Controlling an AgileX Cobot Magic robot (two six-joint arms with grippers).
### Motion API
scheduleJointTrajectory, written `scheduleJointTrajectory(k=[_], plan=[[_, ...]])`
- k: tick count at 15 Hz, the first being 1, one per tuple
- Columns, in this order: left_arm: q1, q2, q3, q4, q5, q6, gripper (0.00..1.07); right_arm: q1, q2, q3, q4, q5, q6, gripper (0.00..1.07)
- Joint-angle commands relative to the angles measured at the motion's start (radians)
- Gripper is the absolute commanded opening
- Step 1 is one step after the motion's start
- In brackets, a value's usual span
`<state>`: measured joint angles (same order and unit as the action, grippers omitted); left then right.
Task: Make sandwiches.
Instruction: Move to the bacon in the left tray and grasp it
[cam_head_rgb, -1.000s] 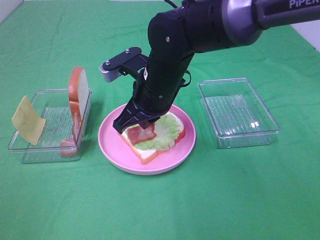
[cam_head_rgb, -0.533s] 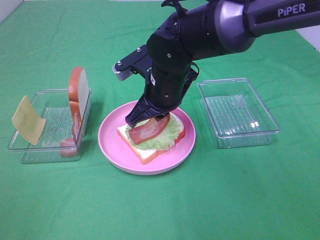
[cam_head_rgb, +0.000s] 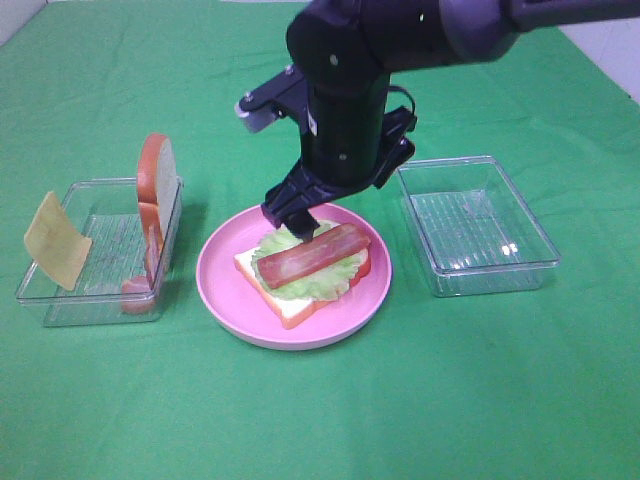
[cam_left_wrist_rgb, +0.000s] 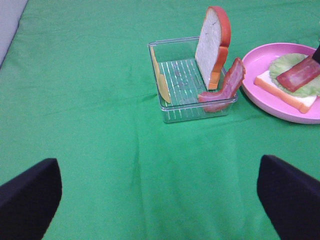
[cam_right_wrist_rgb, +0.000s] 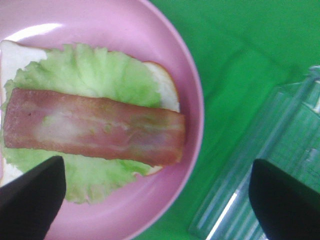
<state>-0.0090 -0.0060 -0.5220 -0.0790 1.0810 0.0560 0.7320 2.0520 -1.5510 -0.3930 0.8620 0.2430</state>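
On the pink plate (cam_head_rgb: 222, 290) lies a white bread slice (cam_head_rgb: 288, 303) with a green lettuce leaf (cam_head_rgb: 325, 281) on it and a reddish bacon strip (cam_head_rgb: 312, 255) flat on top. My right gripper (cam_head_rgb: 293, 221) hangs open just above the strip's far end, holding nothing. In the right wrist view the bacon strip (cam_right_wrist_rgb: 95, 126) lies across the lettuce (cam_right_wrist_rgb: 90, 70), and the right gripper (cam_right_wrist_rgb: 157, 205) is apart from it. The left gripper (cam_left_wrist_rgb: 160, 197) is open over bare cloth, well short of the left tray (cam_left_wrist_rgb: 192, 110). That tray holds an upright bread slice (cam_left_wrist_rgb: 212, 42), a second bacon strip (cam_left_wrist_rgb: 226, 84) and a cheese square (cam_left_wrist_rgb: 161, 82).
An empty clear tray (cam_head_rgb: 490, 281) stands right of the plate, close to the right arm. The left tray (cam_head_rgb: 70, 305) sits left of the plate, with the cheese square (cam_head_rgb: 57, 253) leaning at its left end. Green cloth covers the whole table.
My right gripper went from shut on the bacon strip to open, left the strip lying on the lettuce, and lifted up and back. The left gripper stayed open.
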Motion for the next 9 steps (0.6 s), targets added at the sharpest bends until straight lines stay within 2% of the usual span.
scheduleJointTrajectory(k=[1,3,5,9], plan=[[0.002,-0.014,0.002,0.000,-0.003,0.000,1.00,-0.002,-0.055,-0.111,-0.011,0.186,-0.028,0.96],[0.002,-0.014,0.002,0.000,-0.003,0.000,1.00,-0.002,-0.131,-0.175,-0.010,0.314,-0.081,0.96],[0.002,-0.014,0.002,0.000,-0.003,0.000,1.00,-0.015,-0.169,-0.175,0.007,0.348,-0.084,0.96],[0.002,-0.014,0.002,0.000,-0.003,0.000,1.00,-0.142,-0.236,-0.173,0.154,0.470,-0.132,0.96]])
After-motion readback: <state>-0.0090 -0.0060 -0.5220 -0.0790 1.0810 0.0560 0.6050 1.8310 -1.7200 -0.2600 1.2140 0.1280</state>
